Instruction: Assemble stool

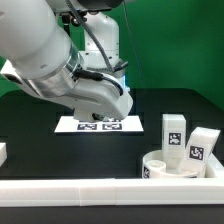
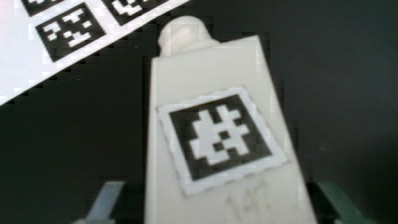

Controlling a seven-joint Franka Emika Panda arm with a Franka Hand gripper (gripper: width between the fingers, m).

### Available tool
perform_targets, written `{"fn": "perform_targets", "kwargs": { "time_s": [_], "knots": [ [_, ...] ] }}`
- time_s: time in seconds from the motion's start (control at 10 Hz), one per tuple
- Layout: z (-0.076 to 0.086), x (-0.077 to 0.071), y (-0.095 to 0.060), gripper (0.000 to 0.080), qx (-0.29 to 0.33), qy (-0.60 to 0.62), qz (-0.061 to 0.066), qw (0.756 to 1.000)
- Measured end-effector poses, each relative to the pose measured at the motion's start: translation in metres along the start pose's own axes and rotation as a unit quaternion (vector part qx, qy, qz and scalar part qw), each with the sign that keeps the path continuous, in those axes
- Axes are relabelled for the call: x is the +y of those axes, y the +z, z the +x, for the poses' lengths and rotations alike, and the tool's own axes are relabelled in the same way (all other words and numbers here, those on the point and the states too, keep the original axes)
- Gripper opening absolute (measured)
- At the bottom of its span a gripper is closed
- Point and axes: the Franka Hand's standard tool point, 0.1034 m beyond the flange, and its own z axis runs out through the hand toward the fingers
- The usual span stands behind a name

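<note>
The pincer (image 2: 221, 205) is clamped narrow on a white leg (image 2: 210, 110), fingers (image 2: 111, 200) on both flanks and the pegged end pointing away, close above the marker board (image 1: 100, 125). The step looks like carrying this leg to the seat (image 1: 172, 167), which lies on the table to the exterior view's right of the marker board. Two other legs (image 1: 174, 130) stand on the seat; whether they are fixed, I cannot tell. The next move probably calls for lining the peg up with a free socket. No containers show.

Round seat (image 1: 168, 161) flat; two legs (image 1: 174, 134) standing near (third leg (image 2: 214, 110) held).
</note>
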Motion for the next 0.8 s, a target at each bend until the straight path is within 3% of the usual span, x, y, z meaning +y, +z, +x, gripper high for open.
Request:
{"fn": "perform_targets", "kwargs": {
  "time_s": [0.1,0.3,0.5,0.6,0.8],
  "knots": [
    [0.012,-0.007,-0.007,0.0327,0.05,-0.007,0.006,0.999],
    [0.008,-0.017,-0.016,0.0327,0.125,-0.019,0.023,0.992],
    [0.002,-0.036,-0.027,0.0327,0.196,-0.011,0.044,0.98],
    [-0.004,-0.041,-0.027,0.0327,0.211,-0.011,0.049,0.976],
    [0.005,-0.048,-0.03,0.0327,0.29,-0.018,0.06,0.955]
  ]
}}
